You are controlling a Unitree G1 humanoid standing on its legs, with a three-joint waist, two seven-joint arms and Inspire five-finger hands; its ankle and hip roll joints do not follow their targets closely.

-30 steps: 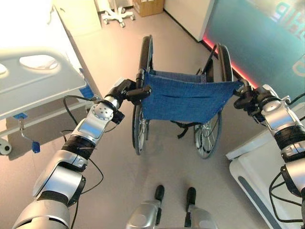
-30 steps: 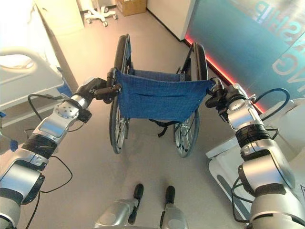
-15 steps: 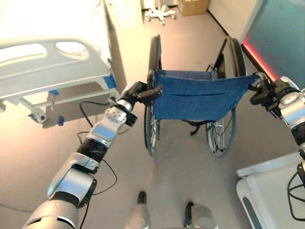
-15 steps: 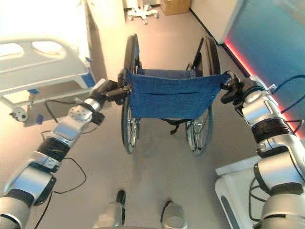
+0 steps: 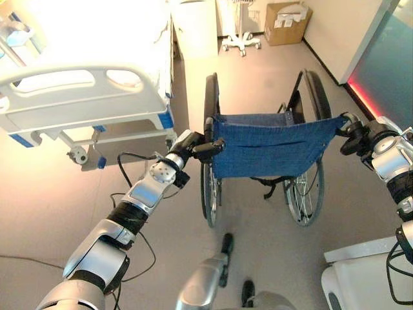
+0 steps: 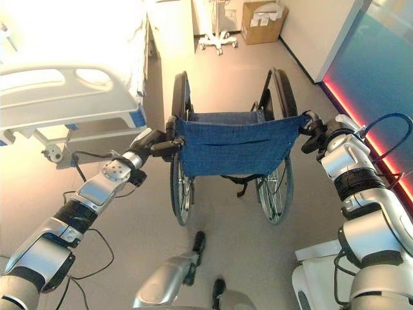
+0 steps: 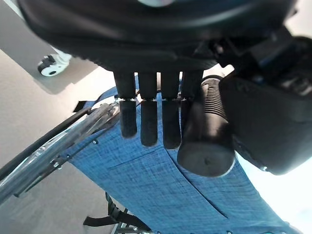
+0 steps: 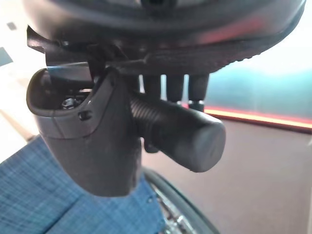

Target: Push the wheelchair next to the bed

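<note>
The wheelchair (image 5: 271,145), with a blue cloth back and black wheels, stands on the floor straight ahead with its back towards me. My left hand (image 5: 193,143) is shut on its left push handle (image 7: 207,131), fingers (image 7: 148,122) on one side and thumb on the other. At the other side, my right hand (image 5: 357,134) is curled round the right push handle (image 8: 180,131), with the thumb (image 8: 97,141) across it. The white hospital bed (image 5: 84,97) lies at the upper left, its foot end near the chair's left wheel.
A white bedside cabinet (image 5: 193,29) stands beyond the bed. A wheeled stand base (image 5: 241,42) and a cardboard box (image 5: 287,14) sit at the far wall. A teal wall with a red strip (image 5: 381,84) runs along the right. A white unit (image 5: 368,278) stands at the lower right.
The whole view has swung, so the camera has moved. More of the bed shows, and its foot end lies closer to the wheelchair's left wheel. Both hands keep hold of the handles.
</note>
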